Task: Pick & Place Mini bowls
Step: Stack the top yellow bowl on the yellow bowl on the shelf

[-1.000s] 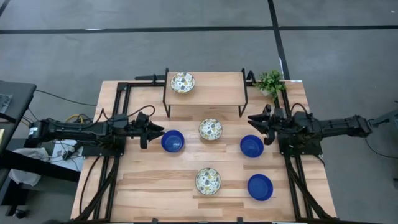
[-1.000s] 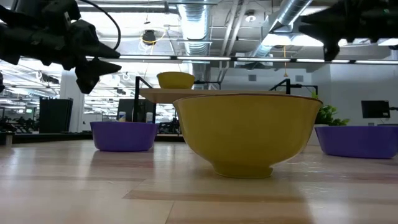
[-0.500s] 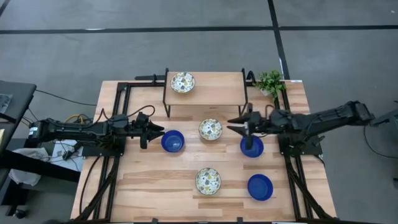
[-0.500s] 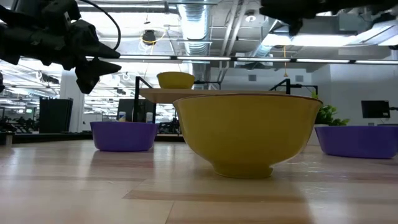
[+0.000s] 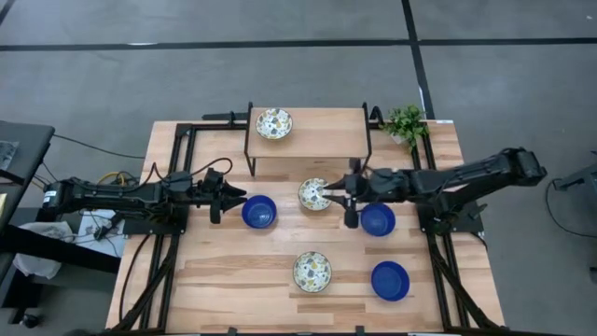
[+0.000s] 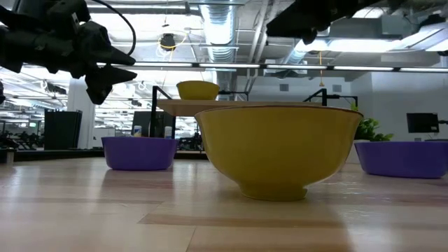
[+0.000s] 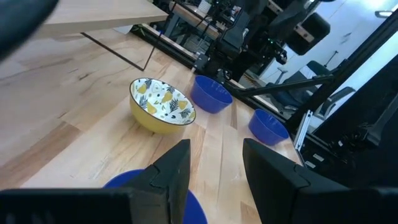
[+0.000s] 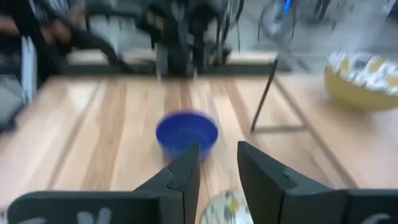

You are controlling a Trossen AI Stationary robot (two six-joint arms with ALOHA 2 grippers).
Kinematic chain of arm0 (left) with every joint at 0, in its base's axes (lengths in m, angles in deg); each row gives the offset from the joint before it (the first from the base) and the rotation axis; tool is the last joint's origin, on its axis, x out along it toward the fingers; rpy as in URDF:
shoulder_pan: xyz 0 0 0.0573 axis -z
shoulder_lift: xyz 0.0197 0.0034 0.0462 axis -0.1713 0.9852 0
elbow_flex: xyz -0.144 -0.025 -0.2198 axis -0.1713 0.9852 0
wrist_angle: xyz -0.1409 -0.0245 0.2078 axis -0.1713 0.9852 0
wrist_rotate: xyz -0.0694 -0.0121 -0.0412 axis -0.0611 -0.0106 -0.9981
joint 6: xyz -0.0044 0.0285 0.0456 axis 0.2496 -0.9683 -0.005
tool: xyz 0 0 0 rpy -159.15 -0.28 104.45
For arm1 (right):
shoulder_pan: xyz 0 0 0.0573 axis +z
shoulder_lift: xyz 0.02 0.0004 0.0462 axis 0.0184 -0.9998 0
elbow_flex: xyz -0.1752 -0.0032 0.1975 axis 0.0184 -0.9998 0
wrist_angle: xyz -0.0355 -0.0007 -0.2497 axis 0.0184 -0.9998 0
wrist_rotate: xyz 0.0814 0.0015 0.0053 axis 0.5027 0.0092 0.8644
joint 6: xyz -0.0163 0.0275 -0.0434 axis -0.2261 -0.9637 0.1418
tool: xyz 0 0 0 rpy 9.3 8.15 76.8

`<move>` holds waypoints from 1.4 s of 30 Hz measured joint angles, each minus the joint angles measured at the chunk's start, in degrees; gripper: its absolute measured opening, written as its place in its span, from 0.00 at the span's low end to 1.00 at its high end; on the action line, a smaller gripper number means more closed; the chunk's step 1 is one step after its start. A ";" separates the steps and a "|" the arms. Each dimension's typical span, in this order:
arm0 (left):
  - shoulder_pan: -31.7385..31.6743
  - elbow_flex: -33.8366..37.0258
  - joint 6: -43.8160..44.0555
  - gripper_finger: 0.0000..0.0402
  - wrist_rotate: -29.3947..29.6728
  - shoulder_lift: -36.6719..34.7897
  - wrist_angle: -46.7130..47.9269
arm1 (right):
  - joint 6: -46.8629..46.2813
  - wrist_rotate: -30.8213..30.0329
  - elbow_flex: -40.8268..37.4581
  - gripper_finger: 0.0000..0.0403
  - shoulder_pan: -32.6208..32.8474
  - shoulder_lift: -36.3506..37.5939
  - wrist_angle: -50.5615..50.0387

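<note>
Dark right hand (image 5: 334, 189) extended farther across the table (image 5: 280, 271), fingers parted, beside the floral centre bowl (image 5: 315, 194), blue bowl (image 5: 378, 220) at its 4 o'clock, left hand (image 5: 227, 194) unchanged, released, beside another blue bowl (image 5: 258, 212).

The desk (image 5: 233, 261) is pale wood planks, smooth with a soft sheen. The blue mini bowls (image 5: 259, 212) look glossy and glazed, as do the floral mini bowls (image 5: 312, 271). The raised shelf (image 5: 322, 126) has a wood top on matt black legs.

Light wooden table (image 5: 224, 271), 3 blue bowls (image 5: 258, 212), 2 floral bowls (image 5: 312, 272), black-legged wooden riser (image 5: 322, 132) carrying 1 floral bowl (image 5: 273, 123)
</note>
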 joint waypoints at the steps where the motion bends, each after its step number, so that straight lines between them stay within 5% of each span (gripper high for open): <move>1: -0.02 0.00 -0.60 0.36 -0.10 0.00 0.00 | -0.04 0.01 1.60 0.24 0.06 -1.08 -2.66; 6: -0.02 -0.04 -2.46 0.36 -3.19 0.00 -0.55 | -0.05 0.15 8.97 0.24 0.06 -6.50 -14.94; 15: 0.00 -0.07 -4.07 0.36 -8.66 -0.07 -2.13 | 2.76 0.13 14.80 0.24 -0.43 -12.77 -18.25; 31: -0.02 -0.07 -4.03 0.36 -8.70 -0.02 -2.14 | 8.41 0.17 15.70 0.24 0.30 -13.35 -14.07; 42: 0.00 -0.07 -3.67 0.36 -8.72 -0.02 -2.14 | 5.39 0.34 15.68 0.24 -0.86 -13.38 -27.67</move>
